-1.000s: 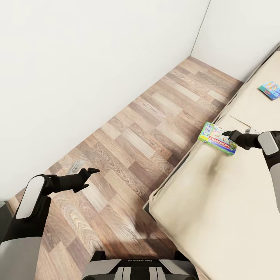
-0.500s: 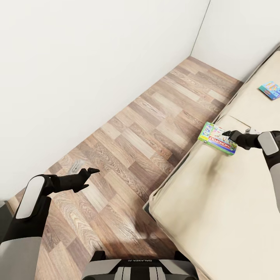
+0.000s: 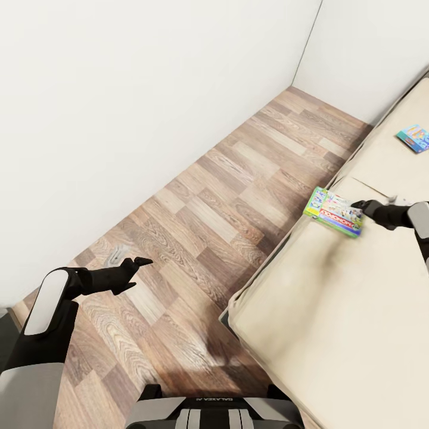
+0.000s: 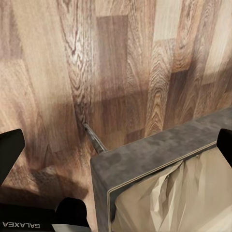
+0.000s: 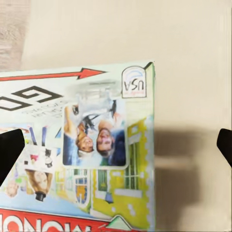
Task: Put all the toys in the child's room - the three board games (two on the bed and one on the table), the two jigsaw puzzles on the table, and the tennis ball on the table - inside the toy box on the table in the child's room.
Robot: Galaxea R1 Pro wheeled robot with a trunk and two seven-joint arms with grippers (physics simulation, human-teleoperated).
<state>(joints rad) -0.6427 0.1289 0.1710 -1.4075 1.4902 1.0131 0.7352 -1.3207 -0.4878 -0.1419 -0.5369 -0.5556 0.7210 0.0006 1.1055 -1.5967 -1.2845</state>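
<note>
Green-edged, the flat printed Monopoly box [image 3: 333, 212] is seen lying at the beige mattress's [image 3: 333, 310] edge, right of centre; the right gripper [image 3: 359, 205], fingers spread, is poised above it, while the left gripper [image 3: 138, 262] hangs spread over wood-plank floor [image 3: 238, 179], lower left

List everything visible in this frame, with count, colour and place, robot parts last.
Monopoly box: one, green-edged, on the bed near its floor-side edge.
Blue game box: one, light blue, farther up the bed.
Bed: one, beige mattress, at right.
Floor: brown wood planks, between wall and bed.
Walls: two, white, meeting in the far corner.
Left gripper: black, open, over the floor.
Right gripper: black, open, at the Monopoly box.
</note>
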